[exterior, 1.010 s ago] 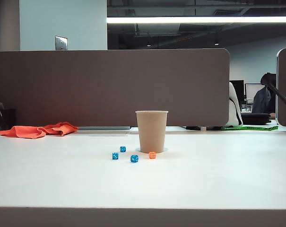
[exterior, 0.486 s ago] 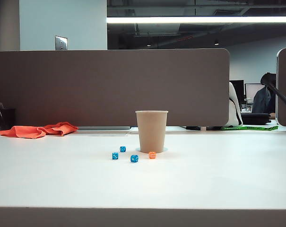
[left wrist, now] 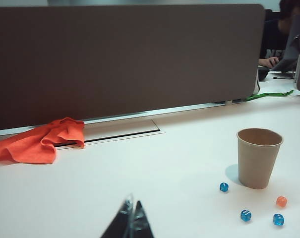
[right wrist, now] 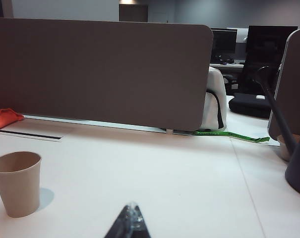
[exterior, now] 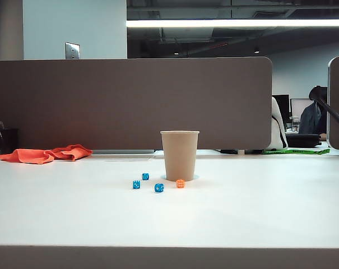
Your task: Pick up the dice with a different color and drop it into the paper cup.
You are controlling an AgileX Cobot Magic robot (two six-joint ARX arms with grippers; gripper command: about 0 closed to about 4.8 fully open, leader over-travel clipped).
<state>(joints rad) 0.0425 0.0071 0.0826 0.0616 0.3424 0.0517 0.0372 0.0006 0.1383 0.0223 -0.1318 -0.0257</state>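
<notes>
On the white table (exterior: 259, 207), paper cup (exterior: 180, 155) upright, both grippers' jaws closed.

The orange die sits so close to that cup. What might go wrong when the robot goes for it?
The orange die lies right by the paper cup, so a gripper could knock the cup over. Three blue dice lie close, so one could be nudged. Both the left gripper and right gripper are shut and far away.

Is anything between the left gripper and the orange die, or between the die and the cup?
Nothing visible. The shut left gripper faces bare table up to the orange die, which sits beside the paper cup; blue dice lie nearby.
</notes>
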